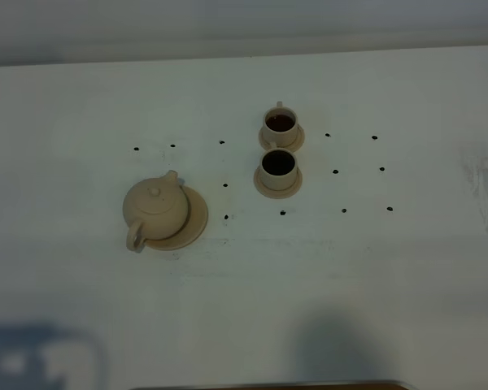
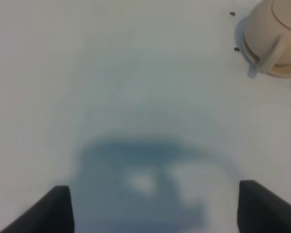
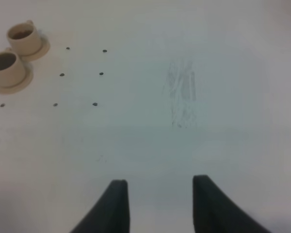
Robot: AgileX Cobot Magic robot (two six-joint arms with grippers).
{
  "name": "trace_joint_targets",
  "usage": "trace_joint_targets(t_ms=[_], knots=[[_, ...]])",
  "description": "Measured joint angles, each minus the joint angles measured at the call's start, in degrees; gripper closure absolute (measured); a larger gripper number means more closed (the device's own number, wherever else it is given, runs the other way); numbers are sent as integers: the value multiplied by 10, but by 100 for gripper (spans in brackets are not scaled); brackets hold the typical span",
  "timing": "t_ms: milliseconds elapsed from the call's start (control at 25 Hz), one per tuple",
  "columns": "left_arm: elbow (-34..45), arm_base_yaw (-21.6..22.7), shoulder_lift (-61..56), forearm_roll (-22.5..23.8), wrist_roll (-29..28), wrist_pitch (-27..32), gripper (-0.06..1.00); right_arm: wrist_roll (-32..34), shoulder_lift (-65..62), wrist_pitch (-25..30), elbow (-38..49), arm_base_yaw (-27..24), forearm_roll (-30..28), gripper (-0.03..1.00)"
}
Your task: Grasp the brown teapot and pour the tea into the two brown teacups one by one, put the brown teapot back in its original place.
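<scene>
Nearest the robot, both grippers hang over bare white table [image 1: 407,276] holding nothing: the left gripper [image 2: 155,206] has its fingers [image 2: 51,211] spread wide, while the right gripper [image 3: 160,206] has its fingers [image 3: 114,206] drawn partly in, a narrow gap showing between the tips.

Farther out on the left, one teapot [image 1: 155,208] sits on one wide saucer [image 1: 197,218], lid on, loop handle toward the robot, spout pointing away. It is probably stiff, matte ceramic, fairly heavy and breakable; the loop handle looks like the surest hold, as the rounded body may slip.

Beyond, right of centre, stand two teacups, the near cup [image 1: 277,165] and the far cup [image 1: 280,123]. Each rests on its own small saucer and holds dark tea. They are likely light and easily tipped.
</scene>
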Motion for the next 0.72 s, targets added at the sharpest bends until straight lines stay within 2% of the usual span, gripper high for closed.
trace_joint_targets(t_ms=[400, 720], knots=[[7, 0, -53, -1, 6, 3, 29, 0, 0, 0, 0, 0, 0, 66], [7, 0, -64, -6, 15, 3, 29, 0, 0, 0, 0, 0, 0, 66]])
